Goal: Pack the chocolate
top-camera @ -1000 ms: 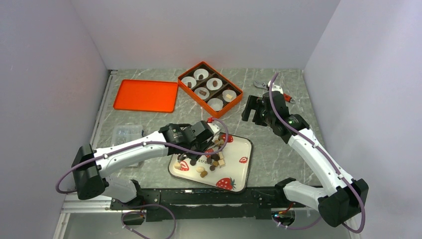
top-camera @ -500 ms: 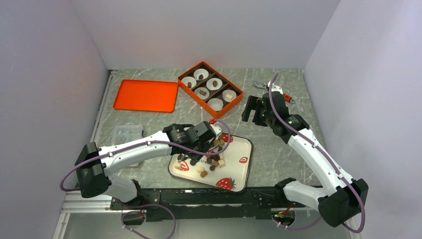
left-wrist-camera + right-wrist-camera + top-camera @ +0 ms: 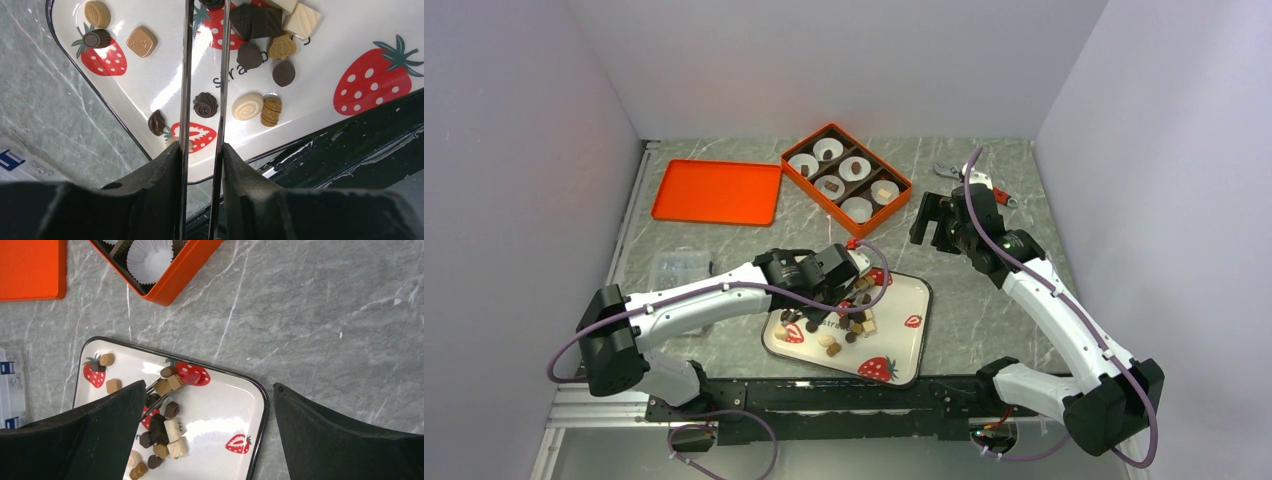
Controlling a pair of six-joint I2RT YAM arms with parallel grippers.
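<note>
Left wrist view first: left tool pressed against the arms of a pair of tweezers, thin steel blades running up the frame and cut off at the top edge. Tips not shown; possibly straddling a dark piece half out of frame there, impossible to confirm. Between the blades, loose on the white tray, one dark swirled piece of the chocolate. Other pieces scattered to either side, with a touching heap of dark, tan and cream ones near the top. Judged light, rigid and glossy, so likely to skid on the glazed tray or squirt out from smooth steel tips, and to scuff or chip under a hard squeeze. Best taken low and gently: squares across opposite flat faces, rounds across the widest part, loners before anything in the heap. Further out, right tool spread wide and holding nothing, hanging above the counter between the tray and the orange box. Paper cups in that box mostly cropped in the right wrist view. From the top, a few cups with a piece inside, too small to name the kind. Part of the tray hidden under the left arm there.
</note>
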